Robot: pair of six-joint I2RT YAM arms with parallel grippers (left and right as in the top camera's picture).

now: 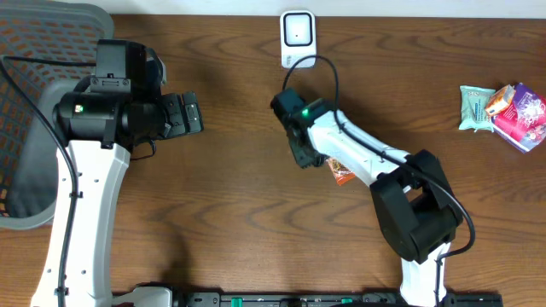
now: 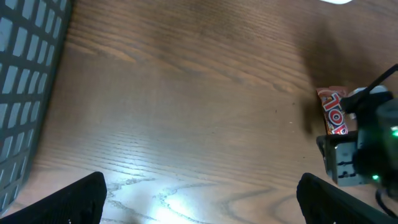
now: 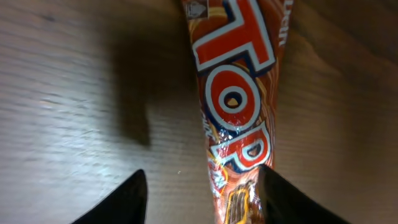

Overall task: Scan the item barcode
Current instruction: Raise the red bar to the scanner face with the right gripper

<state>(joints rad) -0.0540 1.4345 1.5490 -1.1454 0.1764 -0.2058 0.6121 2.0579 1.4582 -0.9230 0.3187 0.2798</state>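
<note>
A brown wooden table (image 1: 230, 213) seen from above, with two white-and-black robot arms reaching over it. The right arm comes in from the bottom edge and bends toward the middle of the table, where the right gripper (image 1: 299, 152) points down just below a small white scanner (image 1: 297, 32) standing at the far edge. A red and orange candy bar (image 1: 341, 175) lies flat on the wood near the table's middle, partly hidden under the right arm. In the right wrist view the right gripper (image 3: 200, 186) has its jaws partly apart, and the bar (image 3: 236, 93), printed with large "TOP" letters, lies lengthwise between them, close to one finger (image 3: 268, 186) with bare wood showing beside the other; it does not look clamped. The left gripper (image 1: 189, 113) hangs over the left side of the table, well apart from the bar, its jaws spread wide around nothing (image 2: 202, 193). A grey mesh (image 1: 34, 145) sits at the left edge, and some snack packets (image 1: 503, 111) lie at the far right.
</note>
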